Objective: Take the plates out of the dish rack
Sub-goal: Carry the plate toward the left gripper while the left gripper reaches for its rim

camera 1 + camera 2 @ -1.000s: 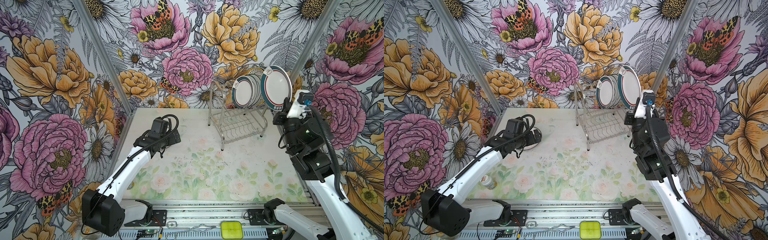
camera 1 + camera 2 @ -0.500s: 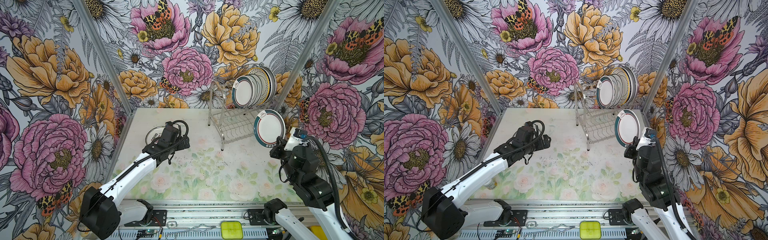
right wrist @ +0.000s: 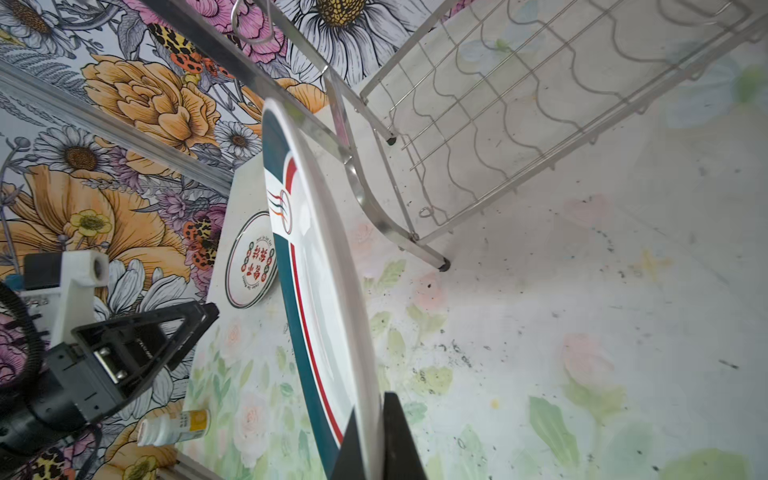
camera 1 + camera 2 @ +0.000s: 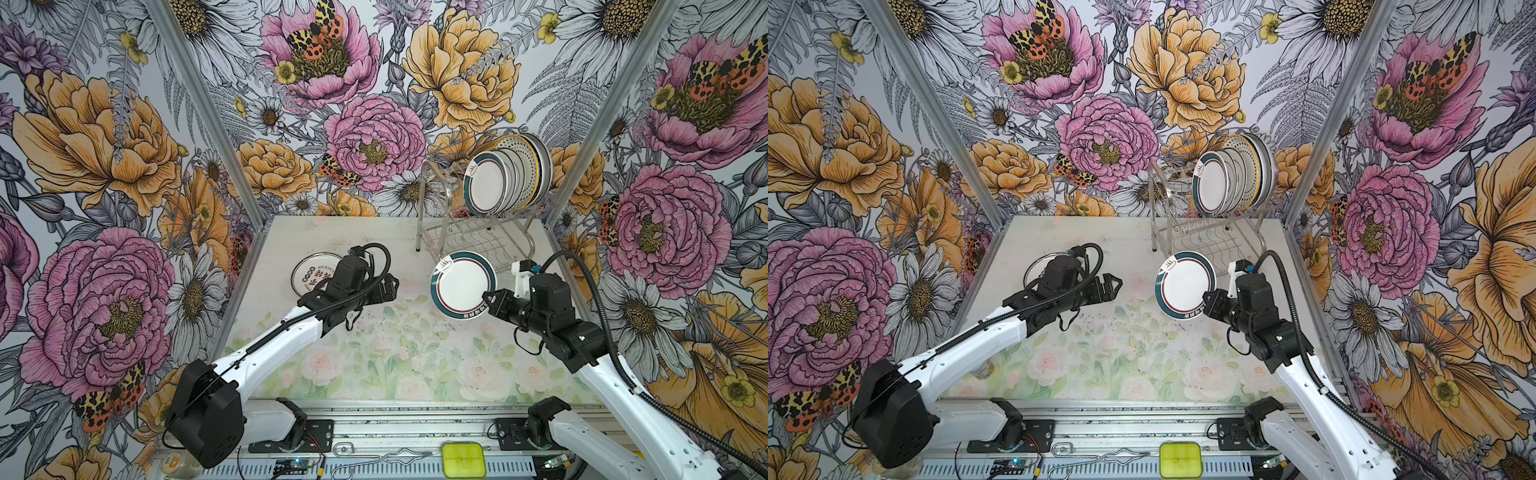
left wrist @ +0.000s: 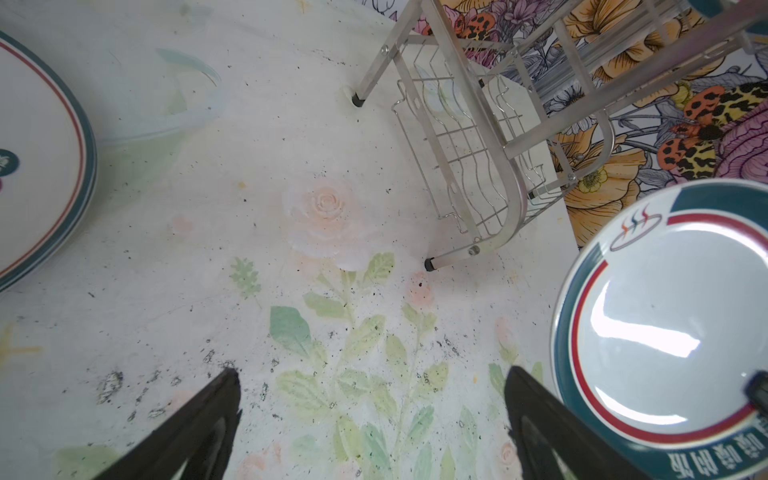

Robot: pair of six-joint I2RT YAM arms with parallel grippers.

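The right gripper (image 4: 486,297) is clamped tight on the lower rim of a white plate with a teal-and-red banded rim (image 4: 461,284), one finger on the face and one on the back, as the right wrist view shows edge-on (image 3: 374,440). This held plate (image 4: 1185,284) stands nearly upright in the air above the floral table (image 4: 374,361), in front of the dish rack (image 4: 478,241) and clear of its near legs, its face turned toward the left arm. The left gripper (image 4: 390,286) hangs over the middle of the table with its jaws spread wide and nothing between them. Its fingertips (image 5: 232,382) point toward the held plate (image 5: 665,324), which sits just beside it with a gap between. Behind the left arm, a plate with red characters (image 4: 313,276) lies flat on the table near the back left; the right wrist view shows it too (image 3: 251,264). The steel wire rack (image 4: 1208,245) stands at the back right corner, its lower wavy-wire shelf bare. A row of plates (image 4: 507,174) stands on edge on its upper level, the frontmost with a teal rim and one behind it covered in black dots. A small white bottle with a yellow label (image 3: 174,426) lies on its side at the table's edge.
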